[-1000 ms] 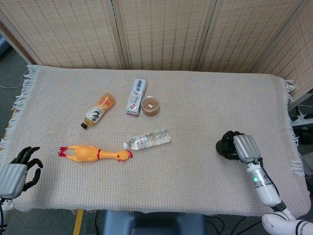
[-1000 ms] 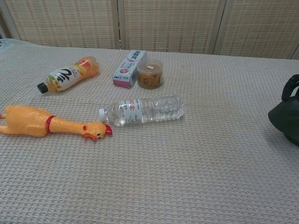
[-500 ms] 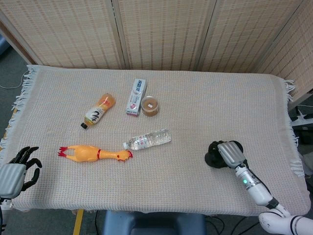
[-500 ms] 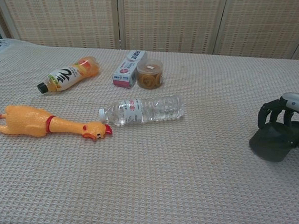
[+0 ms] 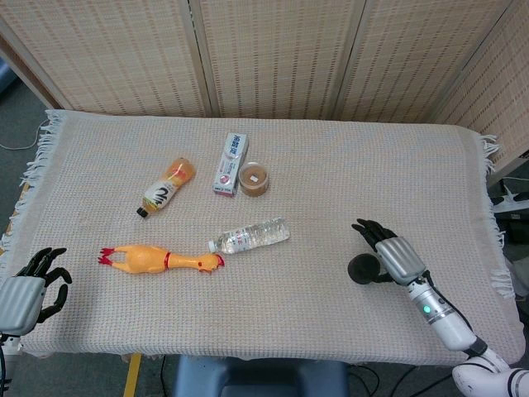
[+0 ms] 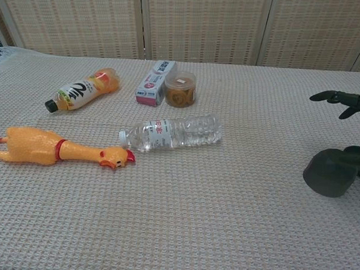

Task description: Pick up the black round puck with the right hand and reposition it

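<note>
Right arm enters from the lower right corner of the head view, forearm angled up and left, a green indicator lit on the wrist section. Right robot hand (image 5: 395, 255) sits at the end of it, silver back plate facing up, dark fingers (image 5: 369, 231) spread and extended away from the palm, nothing gripped. In the chest view the right robot hand (image 6: 352, 102) shows at the right edge only: upper fingers stretched out to the left, a lower digit below them, apart.

Left robot hand (image 5: 29, 285) at the lower left corner of the head view, silver back plate up, dark fingers fanned and slightly curled, holding nothing. Not seen in the chest view.
</note>
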`<state>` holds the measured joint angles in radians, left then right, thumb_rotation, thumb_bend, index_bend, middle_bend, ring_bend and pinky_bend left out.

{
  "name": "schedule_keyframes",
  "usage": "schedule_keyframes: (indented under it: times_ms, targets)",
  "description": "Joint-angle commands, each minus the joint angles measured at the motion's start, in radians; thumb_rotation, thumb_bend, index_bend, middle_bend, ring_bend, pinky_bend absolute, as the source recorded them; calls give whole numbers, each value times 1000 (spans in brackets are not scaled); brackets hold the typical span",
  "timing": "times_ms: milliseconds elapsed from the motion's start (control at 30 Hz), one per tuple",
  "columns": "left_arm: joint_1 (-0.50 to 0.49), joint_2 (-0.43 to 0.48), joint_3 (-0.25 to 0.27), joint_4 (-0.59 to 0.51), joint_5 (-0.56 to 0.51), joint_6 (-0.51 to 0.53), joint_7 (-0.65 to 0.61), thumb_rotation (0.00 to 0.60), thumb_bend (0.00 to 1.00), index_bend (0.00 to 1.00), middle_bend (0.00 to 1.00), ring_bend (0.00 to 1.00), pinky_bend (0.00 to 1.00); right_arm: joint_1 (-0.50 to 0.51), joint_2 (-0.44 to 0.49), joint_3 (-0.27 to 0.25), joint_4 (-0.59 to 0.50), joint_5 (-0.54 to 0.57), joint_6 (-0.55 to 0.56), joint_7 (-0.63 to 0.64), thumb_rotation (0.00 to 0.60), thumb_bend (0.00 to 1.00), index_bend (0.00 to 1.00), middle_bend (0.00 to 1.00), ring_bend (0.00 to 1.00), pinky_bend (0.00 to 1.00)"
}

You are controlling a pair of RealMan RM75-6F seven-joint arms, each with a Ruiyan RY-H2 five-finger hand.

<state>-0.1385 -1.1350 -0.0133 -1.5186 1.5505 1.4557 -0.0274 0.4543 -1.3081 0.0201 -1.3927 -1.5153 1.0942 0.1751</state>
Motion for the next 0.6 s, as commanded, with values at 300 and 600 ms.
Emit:
schedule_keyframes:
  times_ms: [300,600]
  targets:
    - [2,0,-3,2,-7,1,-2,600,522,523,167,117,409,-186,111,28,-155,217,227,-434,600,180,0,0,0,137]
    - [-2,-3,-3,-4,-2,-1,9,600,524,526,171,121,410,-275,147,27,-254,239,344,-489,600,180,0,0,0,25]
